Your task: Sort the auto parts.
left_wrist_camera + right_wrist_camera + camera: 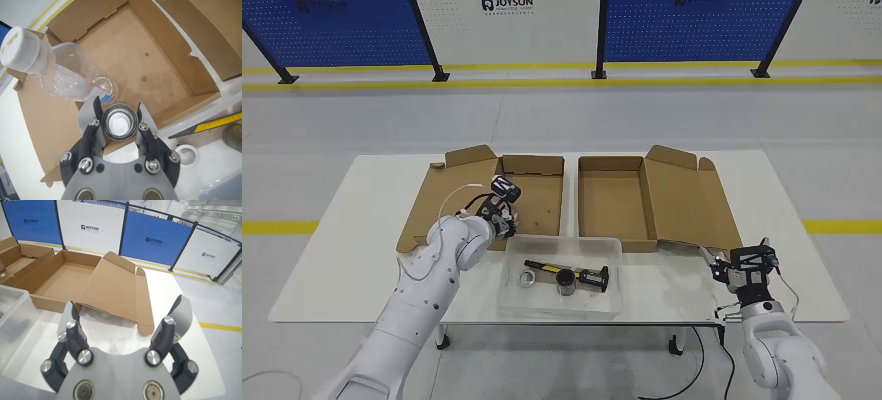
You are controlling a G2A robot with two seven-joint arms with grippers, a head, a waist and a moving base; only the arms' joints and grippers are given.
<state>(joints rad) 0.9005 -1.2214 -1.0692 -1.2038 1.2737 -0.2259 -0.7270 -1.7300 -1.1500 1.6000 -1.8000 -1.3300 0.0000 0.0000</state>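
Shiny metal is what sits between the two fingers of the left gripper (119, 103): a short round metal tube (108, 118) is held tight on both sides, with its open end turned up to the wrist camera. The tube is held over the near edge of the left cardboard box (122, 56). Just beside it, a clear plastic bottle (71, 75) with a white cap (19, 48) is stood inside that box. A little farther out, a see-through plastic bin (560, 240) is set on the white table (362, 260), in front of the two boxes. More parts are kept in this bin: a yellow and black measuring caliper (213, 123), a white ring (187, 154) and a dark round part (233, 133). In the top view the caliper's black head (594, 277) is also seen in the bin, next to the dark round part. The right gripper (125, 304) is held far off, over the table's front right side. Its fingers are spread wide and nothing is held between them. Past its tips lies the open flap (117, 294) of the right cardboard box (49, 306). The two boxes are laid side by side, near each other, at the back of the table.
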